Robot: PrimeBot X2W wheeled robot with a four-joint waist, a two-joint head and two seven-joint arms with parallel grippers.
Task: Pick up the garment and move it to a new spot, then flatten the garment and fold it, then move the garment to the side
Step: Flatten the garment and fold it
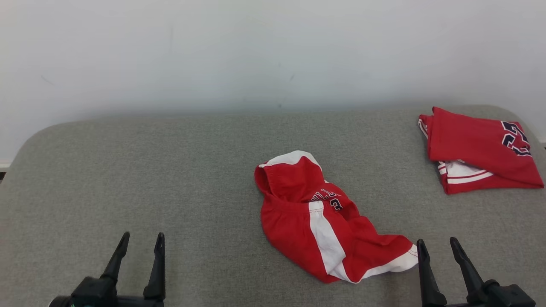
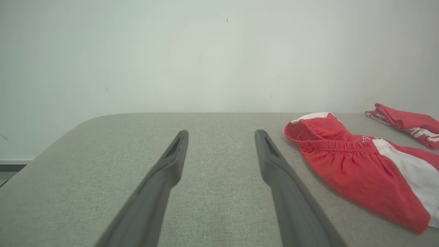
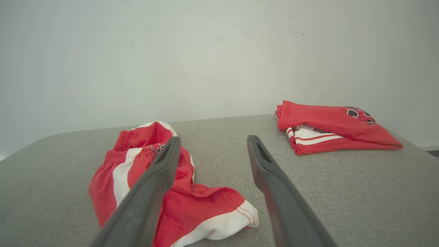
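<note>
I see the crumpled red shorts (image 1: pixel 324 221) lying mid-table (image 1: pixel 128 170), near my right gripper (image 1: pixel 438 248). Both it and my left gripper (image 1: pixel 140 243) hover spread wide, empty. Folded jersey (image 1: pixel 473 149) sits far right.

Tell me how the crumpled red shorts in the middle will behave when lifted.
Likely floppy: the red shorts lie in soft bunched folds, so they should drape and sag. Probably light, since the thin fabric wrinkles freely. The gathered waistband looks thicker, perhaps a firmer hold.
</note>
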